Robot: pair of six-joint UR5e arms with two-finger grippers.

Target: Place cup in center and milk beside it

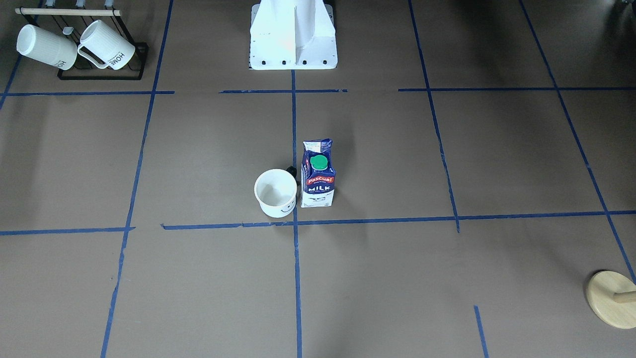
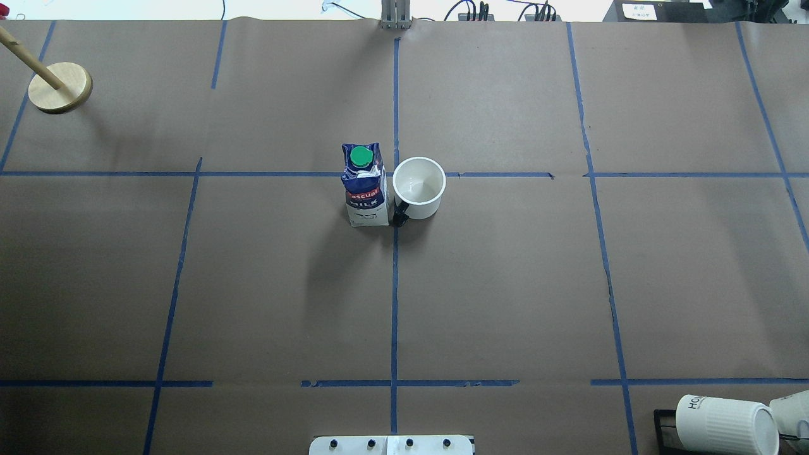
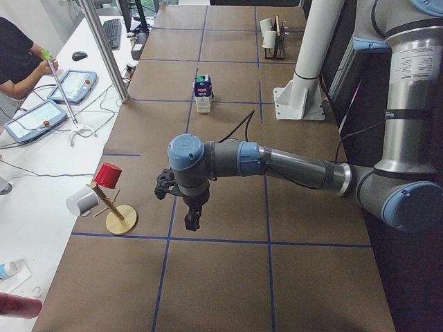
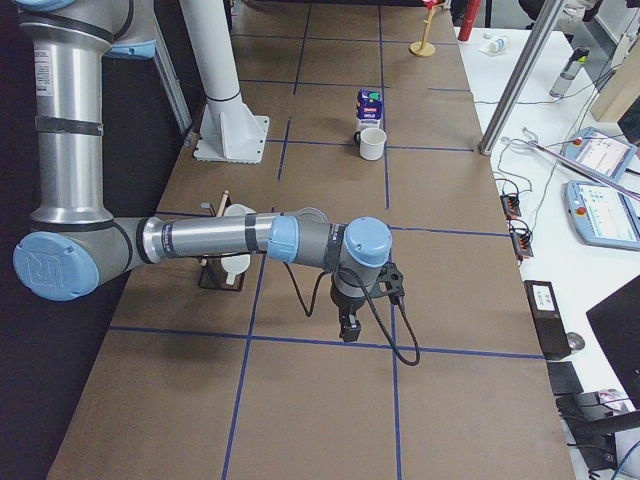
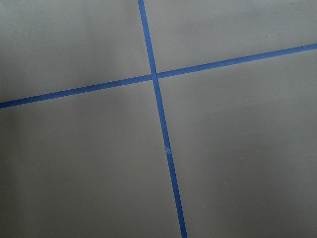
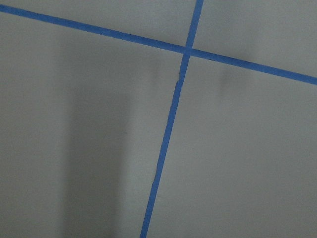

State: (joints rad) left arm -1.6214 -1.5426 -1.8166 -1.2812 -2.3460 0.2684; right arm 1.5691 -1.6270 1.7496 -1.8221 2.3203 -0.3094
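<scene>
The cup (image 1: 276,193) stands upright just beside the center crossing (image 1: 295,223) of blue tape; it also shows in the overhead view (image 2: 419,188). The milk (image 1: 318,174) stands upright right next to the cup's handle side, across the tape line, and shows in the overhead view (image 2: 365,186) too. My left gripper (image 3: 192,221) hangs over bare paper far from both, seen only in the exterior left view. My right gripper (image 4: 348,328) hangs likewise, seen only in the exterior right view. I cannot tell whether either is open. The wrist views show only tape lines.
A black rack (image 1: 102,74) with two ribbed "HOME" mugs stands at the table corner on my right. A wooden peg stand (image 1: 613,298) is at the far corner on my left. The white robot base (image 1: 293,35) is at the near edge.
</scene>
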